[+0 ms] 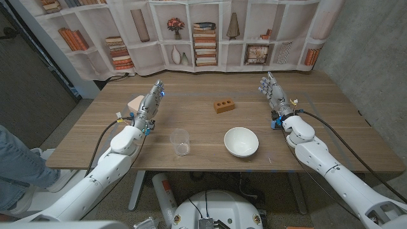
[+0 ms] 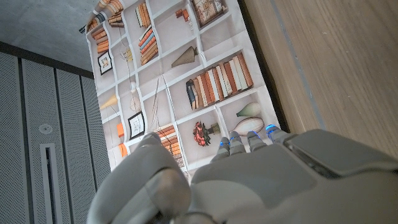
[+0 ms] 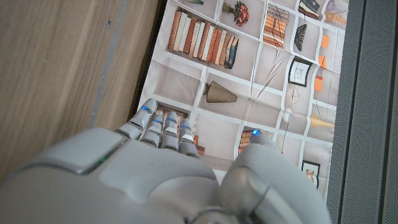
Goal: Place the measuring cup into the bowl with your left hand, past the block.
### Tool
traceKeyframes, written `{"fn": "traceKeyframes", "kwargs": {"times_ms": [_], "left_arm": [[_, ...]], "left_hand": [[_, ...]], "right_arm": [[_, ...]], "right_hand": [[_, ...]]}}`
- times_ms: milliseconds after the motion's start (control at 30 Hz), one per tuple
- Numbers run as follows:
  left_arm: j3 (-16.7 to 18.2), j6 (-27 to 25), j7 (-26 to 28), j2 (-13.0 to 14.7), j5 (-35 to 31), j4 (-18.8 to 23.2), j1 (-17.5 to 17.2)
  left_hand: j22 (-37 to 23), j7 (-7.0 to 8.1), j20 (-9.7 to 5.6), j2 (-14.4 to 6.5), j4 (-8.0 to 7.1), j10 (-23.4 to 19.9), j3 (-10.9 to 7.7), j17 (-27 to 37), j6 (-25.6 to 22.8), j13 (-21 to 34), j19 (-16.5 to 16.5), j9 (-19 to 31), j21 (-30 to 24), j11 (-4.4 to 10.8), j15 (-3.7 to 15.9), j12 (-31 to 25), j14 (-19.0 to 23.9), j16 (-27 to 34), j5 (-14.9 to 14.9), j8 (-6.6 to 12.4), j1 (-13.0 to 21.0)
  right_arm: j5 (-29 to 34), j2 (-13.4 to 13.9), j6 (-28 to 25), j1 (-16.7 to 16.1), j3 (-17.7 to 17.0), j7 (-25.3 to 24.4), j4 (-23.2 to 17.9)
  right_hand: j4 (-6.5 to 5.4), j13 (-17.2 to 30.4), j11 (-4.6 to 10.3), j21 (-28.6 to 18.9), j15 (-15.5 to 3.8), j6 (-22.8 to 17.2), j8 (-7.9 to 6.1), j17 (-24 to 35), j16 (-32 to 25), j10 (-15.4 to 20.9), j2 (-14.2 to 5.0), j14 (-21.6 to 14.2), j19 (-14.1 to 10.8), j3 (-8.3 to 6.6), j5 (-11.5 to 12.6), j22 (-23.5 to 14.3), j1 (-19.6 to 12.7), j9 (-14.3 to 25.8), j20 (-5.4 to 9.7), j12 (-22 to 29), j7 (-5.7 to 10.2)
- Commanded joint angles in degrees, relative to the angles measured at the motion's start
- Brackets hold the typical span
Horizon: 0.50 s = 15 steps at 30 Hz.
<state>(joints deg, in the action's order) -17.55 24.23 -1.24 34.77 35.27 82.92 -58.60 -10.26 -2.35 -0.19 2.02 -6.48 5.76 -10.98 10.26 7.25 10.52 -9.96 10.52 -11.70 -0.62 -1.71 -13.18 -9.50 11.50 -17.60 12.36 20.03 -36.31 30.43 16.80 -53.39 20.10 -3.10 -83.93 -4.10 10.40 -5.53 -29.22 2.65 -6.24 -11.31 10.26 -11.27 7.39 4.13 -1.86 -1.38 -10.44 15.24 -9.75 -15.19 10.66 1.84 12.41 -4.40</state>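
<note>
Left hand (image 1: 151,100), right hand (image 1: 272,90) empty.

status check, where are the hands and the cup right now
Left hand open, holding nothing. Right hand open, off to the side. Measuring cup upright on table, untouched, left of the bowl. Block behind them, not between cup and bowl.
</note>
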Motion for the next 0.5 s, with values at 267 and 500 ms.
{"fn": "traceKeyframes", "kwargs": {"times_ms": [267, 500], "left_arm": [[1.15, 0.64, 0.25, 1.58, 0.25, 2.30, -3.24], [1.60, 1.13, 0.53, 1.95, 0.08, 2.85, -4.29]], "left_hand": [[-0.19, -0.07, 0.48, -0.11, 0.52, -0.52, -0.04, 0.12, -0.44, 0.20, -2.34, 0.13, -0.30, -0.03, -0.17, -0.14, 0.27, 0.04, -0.33, 0.21, 0.84], [-0.20, -0.17, 0.49, -0.22, 0.58, -0.64, -0.04, 0.12, -0.68, 0.21, -2.25, 0.13, -0.31, 0.02, -0.29, -0.11, 0.43, 0.02, -0.31, 0.22, 0.97]], "right_arm": [[0.32, -0.19, -0.98, 0.60, 0.36, -0.70, 0.33], [0.37, -0.26, -1.22, 0.79, 0.45, -0.82, 0.38]], "right_hand": [[0.07, 0.12, -0.04, 0.34, 0.44, -0.72, -0.01, 0.21, -0.16, 0.51, -0.16, -0.52, -0.20, 0.09, -0.02, -0.07, -0.45, 0.16, 0.33, 0.21, 0.03], [0.08, 0.12, -0.03, 0.53, 0.45, -0.73, 0.01, 0.22, -0.11, 0.49, -0.19, -0.52, -0.22, 0.14, -0.05, -0.08, -0.43, 0.15, 0.35, 0.16, 0.02]]}}
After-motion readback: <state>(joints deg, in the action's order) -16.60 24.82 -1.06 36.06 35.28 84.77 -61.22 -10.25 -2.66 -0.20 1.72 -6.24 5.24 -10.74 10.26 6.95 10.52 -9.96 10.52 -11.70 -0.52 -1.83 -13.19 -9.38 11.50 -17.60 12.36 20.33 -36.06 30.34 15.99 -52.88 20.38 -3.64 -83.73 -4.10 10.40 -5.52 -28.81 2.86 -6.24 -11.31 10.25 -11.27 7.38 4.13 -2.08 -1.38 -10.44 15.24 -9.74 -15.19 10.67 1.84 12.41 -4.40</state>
